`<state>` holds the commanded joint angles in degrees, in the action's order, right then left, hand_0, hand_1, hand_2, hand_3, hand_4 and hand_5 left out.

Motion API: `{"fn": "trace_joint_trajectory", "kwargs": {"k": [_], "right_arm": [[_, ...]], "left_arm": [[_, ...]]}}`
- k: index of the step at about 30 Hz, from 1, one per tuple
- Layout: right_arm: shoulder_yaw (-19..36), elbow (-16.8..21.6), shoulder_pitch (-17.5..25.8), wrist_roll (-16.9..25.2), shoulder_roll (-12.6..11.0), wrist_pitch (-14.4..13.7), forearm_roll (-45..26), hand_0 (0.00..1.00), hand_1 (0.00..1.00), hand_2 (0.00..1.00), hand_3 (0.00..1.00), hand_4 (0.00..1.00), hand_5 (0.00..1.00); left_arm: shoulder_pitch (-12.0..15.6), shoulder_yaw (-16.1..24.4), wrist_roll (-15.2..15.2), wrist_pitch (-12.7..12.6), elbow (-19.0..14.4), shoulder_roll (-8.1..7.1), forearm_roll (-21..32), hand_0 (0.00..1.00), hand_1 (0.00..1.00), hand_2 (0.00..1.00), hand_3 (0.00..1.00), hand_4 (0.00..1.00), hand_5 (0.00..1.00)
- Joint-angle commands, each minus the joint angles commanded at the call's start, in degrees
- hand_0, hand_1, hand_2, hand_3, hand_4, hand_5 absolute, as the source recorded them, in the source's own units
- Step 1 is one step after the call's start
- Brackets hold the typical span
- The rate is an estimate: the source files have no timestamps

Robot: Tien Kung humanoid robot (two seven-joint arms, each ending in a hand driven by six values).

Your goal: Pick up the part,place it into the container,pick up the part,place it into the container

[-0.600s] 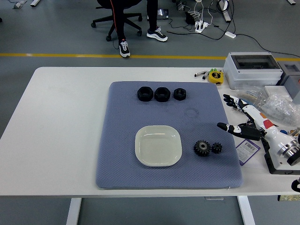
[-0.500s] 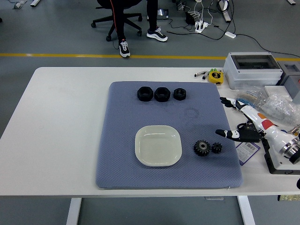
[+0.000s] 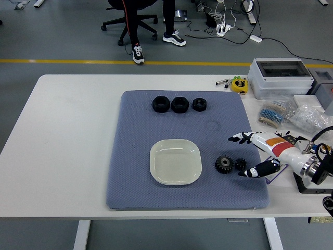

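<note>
I have the right hand (image 3: 253,154) out over the right edge of the blue-grey mat (image 3: 130,156), fingers spread and holding nothing — the upper white fingers reach left above the gears, and the dark thumb (image 3: 256,171) sits just beside the small gear (image 3: 240,164), though I cannot tell if it touches. The small gear lies against the larger gear (image 3: 224,164), both flat on the mat to the right of the cream square dish (image 3: 176,162), which has nothing in it. Three black nuts (image 3: 178,104) sit in a row near the mat's far edge. Off the mat, on the white table (image 3: 67,130), I see a grey box (image 3: 279,76) at the far right, a yellow tape measure (image 3: 239,84) and clear bags of parts (image 3: 296,112) — a person's legs (image 3: 169,21) show by an office chair at the top
</note>
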<state>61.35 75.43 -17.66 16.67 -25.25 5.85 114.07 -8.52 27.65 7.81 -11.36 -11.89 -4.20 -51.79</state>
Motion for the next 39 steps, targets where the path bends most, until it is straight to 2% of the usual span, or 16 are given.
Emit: {"fn": "trace_joint_trajectory", "kwargs": {"k": [11,12,22,24,29,30,35,36,39], "right_arm": [[-2.5,-4.8,-2.4,-0.1,0.9,-1.6,-0.3,0.64,0.681,0.73,0.804,0.998,0.235],[-2.5,-5.2,-2.4,-0.1,0.9,-1.7,-0.2,0.593,0.652,0.714,0.792,0.998,0.242],[-3.0,-8.9,-2.5,-0.1,1.5,-1.7,-0.9,0.586,0.64,0.7,0.781,0.998,0.246],[-3.2,-9.4,-2.4,0.0,1.8,-2.1,-1.6,0.55,0.617,0.687,0.763,0.998,0.249],[-3.3,-10.6,-2.6,-0.1,2.4,-3.0,-2.5,0.55,0.617,0.687,0.763,0.998,0.249],[-3.3,-10.7,-2.6,-0.1,2.5,-3.2,-2.6,0.49,0.572,0.637,0.647,0.959,0.253],[-3.7,-11.6,-2.7,-0.2,2.7,-4.4,-2.8,0.49,0.572,0.637,0.647,0.959,0.253],[-3.7,-11.6,-2.7,-0.3,2.7,-4.5,-2.8,0.386,0.497,0.565,0.529,0.889,0.241],[-3.9,-11.5,-2.7,-0.2,2.6,-5.1,-3.1,0.386,0.497,0.565,0.529,0.889,0.241]], "left_arm": [[-0.1,0.0,0.0,-0.2,0.0,-0.11,0.2,0.705,0.664,0.661,0.557,0.629,0.572],[-0.1,0.1,0.1,-0.2,0.1,-0.11,0.2,0.707,0.663,0.662,0.557,0.629,0.573],[-0.1,1.0,0.3,0.1,0.0,-0.02,-1.0,0.707,0.664,0.662,0.557,0.629,0.573],[0.0,1.1,0.3,0.1,0.0,0.0,-1.1,0.707,0.664,0.662,0.557,0.629,0.573],[0.0,1.1,0.3,0.2,0.0,0.05,-1.2,0.707,0.664,0.662,0.557,0.629,0.573],[0.0,1.1,0.3,0.1,0.0,0.05,-1.1,0.707,0.664,0.662,0.557,0.629,0.572],[0.1,1.2,0.3,0.1,0.0,0.09,-1.0,0.707,0.664,0.662,0.557,0.629,0.572],[0.1,1.2,0.3,0.1,0.1,0.1,-1.0,0.706,0.663,0.662,0.557,0.629,0.573],[0.1,1.3,0.3,0.2,0.0,0.11,-1.2,0.706,0.663,0.662,0.557,0.629,0.573]]}}
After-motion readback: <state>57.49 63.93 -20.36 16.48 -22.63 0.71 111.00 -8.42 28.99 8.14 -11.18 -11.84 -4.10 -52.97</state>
